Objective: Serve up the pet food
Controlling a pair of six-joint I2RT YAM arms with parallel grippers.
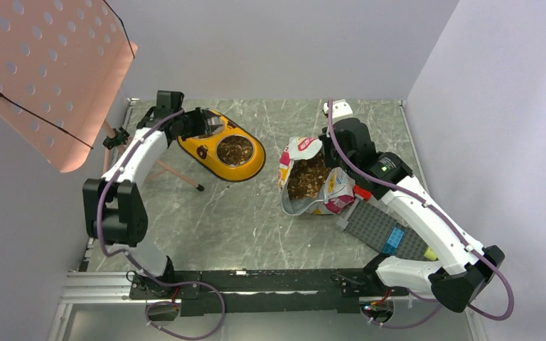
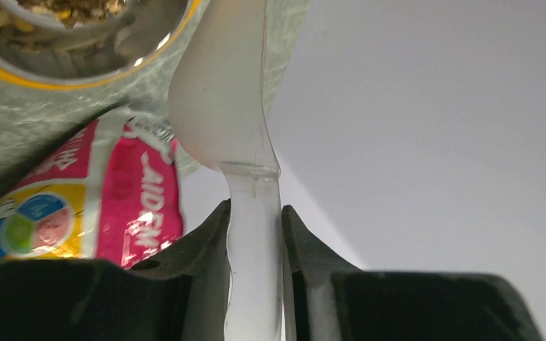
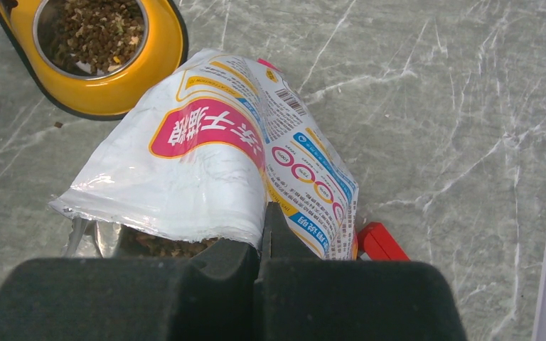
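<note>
- Top view: the bag lies mid-table with its mouth open, pet food showing inside. More fills the yellow bowl left of the bag, with bare table between them. The left arm bends over the bowl's far end; the right arm reaches in from the bag's right.
- Left wrist: the left gripper pinches a translucent scoop by its handle, the bag blurred alongside.
- Right wrist: the right gripper is pressed together on the bag's torn rim, with open marble right of the bag.

Left arm extended to upper left, left gripper clamped on a translucent scoop handle. Right arm angled from lower right toward centre, right gripper pinched tight on the bag edge.
</note>
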